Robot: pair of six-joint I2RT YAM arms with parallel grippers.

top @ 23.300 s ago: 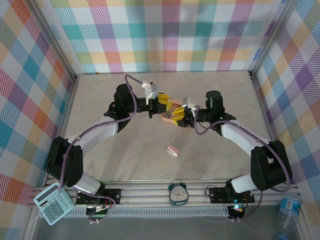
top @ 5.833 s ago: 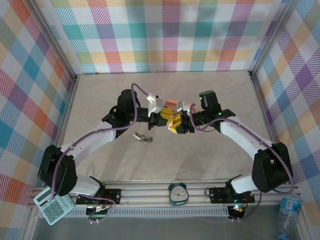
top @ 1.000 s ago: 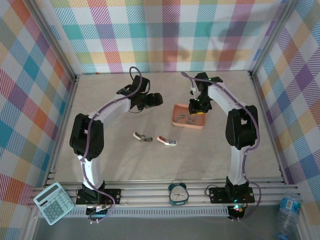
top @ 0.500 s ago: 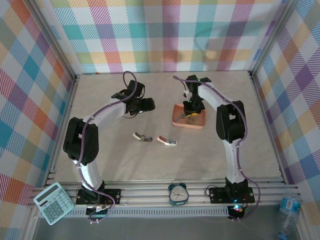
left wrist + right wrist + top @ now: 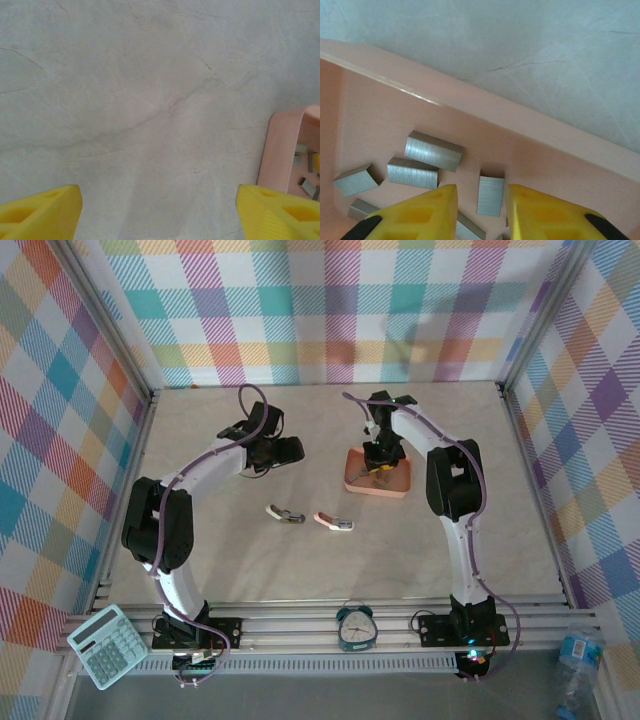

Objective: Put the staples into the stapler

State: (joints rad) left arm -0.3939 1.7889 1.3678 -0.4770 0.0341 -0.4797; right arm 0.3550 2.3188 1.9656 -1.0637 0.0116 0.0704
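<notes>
Right gripper (image 5: 481,192) sits low inside the pink tray (image 5: 530,125), just right of centre in the overhead view. Its yellow fingers (image 5: 427,205) are narrowly parted, with one short strip (image 5: 490,195) lying in the gap, not visibly clamped. Staples (image 5: 434,150): several grey strips loose on the tray floor, lower left of the right wrist frame. Left gripper (image 5: 157,197) is spread wide with nothing between, over bare table (image 5: 150,100); the tray rim shows at the right edge of its view. The darker stapler (image 5: 285,514) and pink stapler (image 5: 333,522) lie on the table below-left of the tray, near each other but apart, well clear of both grippers.
</notes>
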